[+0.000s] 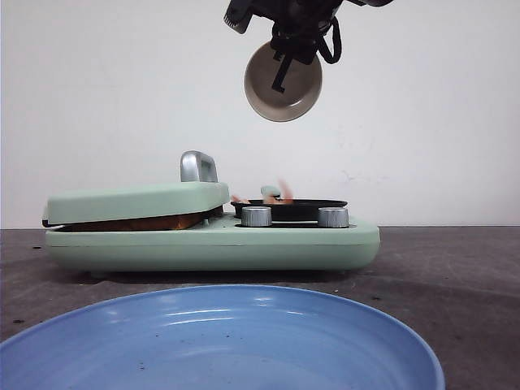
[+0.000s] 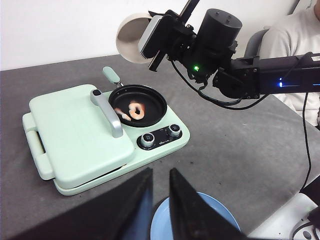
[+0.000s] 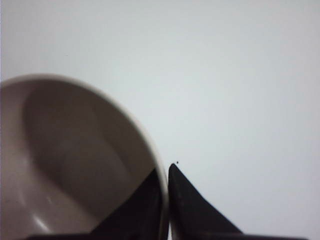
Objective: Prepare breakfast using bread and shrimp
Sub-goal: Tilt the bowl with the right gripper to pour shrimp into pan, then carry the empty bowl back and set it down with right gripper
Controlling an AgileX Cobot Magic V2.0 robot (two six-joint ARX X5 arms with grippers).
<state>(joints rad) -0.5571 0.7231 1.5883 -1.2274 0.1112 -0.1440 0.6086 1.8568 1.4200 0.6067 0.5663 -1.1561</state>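
I use the green cooker [image 1: 211,240] on the desk [image 1: 447,260] as my landmark. Its hinged lid [image 1: 138,201] is down over one half, and a strip of golden-brown bread [image 1: 146,223] shows in the gap under that lid, so I judge the bread is placed there to toast. On the cooker's other half sits a small black pan [image 2: 137,105], and the shrimp [image 2: 131,111], a few curled orange-pink pieces, lie inside it.

High above the pan, my right tool [image 1: 284,71] is pinched on the rim of a beige bowl [image 1: 283,81]. The bowl is tipped steeply, and the right wrist view shows its inside empty; I judge it is held this way to tip shrimp into the pan.

My left tool [image 2: 160,200] hangs unloaded on the near side of the cooker, fingers slightly parted, above a blue plate [image 1: 219,341] that waits, bare, probably for the finished food.
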